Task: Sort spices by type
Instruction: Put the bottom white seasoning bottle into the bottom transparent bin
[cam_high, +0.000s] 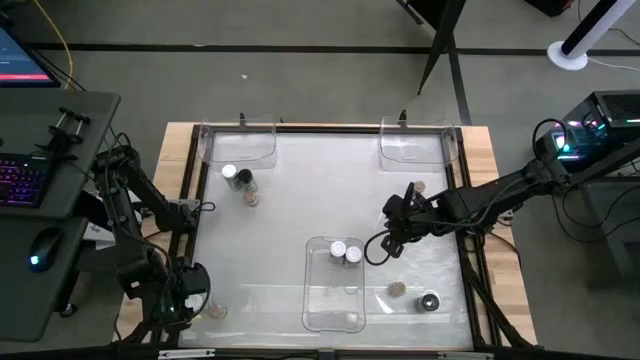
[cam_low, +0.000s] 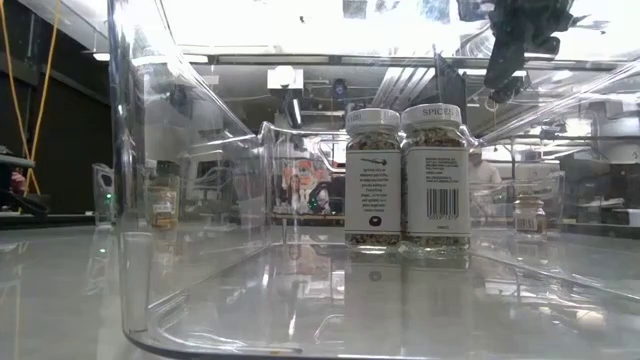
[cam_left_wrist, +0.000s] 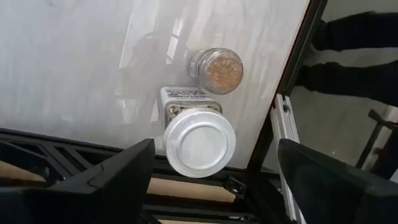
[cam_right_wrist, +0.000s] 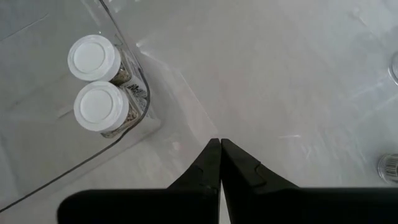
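Observation:
The spices are small jars spread over the white table. Two white-capped jars (cam_high: 345, 252) stand in the near centre tray (cam_high: 333, 310), also seen in the low view (cam_low: 405, 180). My left gripper (cam_left_wrist: 216, 149) hangs open at the near left corner (cam_high: 192, 303), its fingers above an upright silvery-capped jar (cam_left_wrist: 199, 142) without touching it. A tan-topped jar (cam_left_wrist: 217, 70) stands just beyond it. My right gripper (cam_right_wrist: 220, 152) is shut and holds nothing, above the table right of the centre tray (cam_high: 385, 240).
Three jars (cam_high: 241, 184) stand near the far left tray (cam_high: 240, 145). Another clear tray (cam_high: 415, 145) sits at the far right, with a jar (cam_high: 418, 187) near it. A tan-capped jar (cam_high: 398, 289) and a dark-capped jar (cam_high: 430, 301) stand near right.

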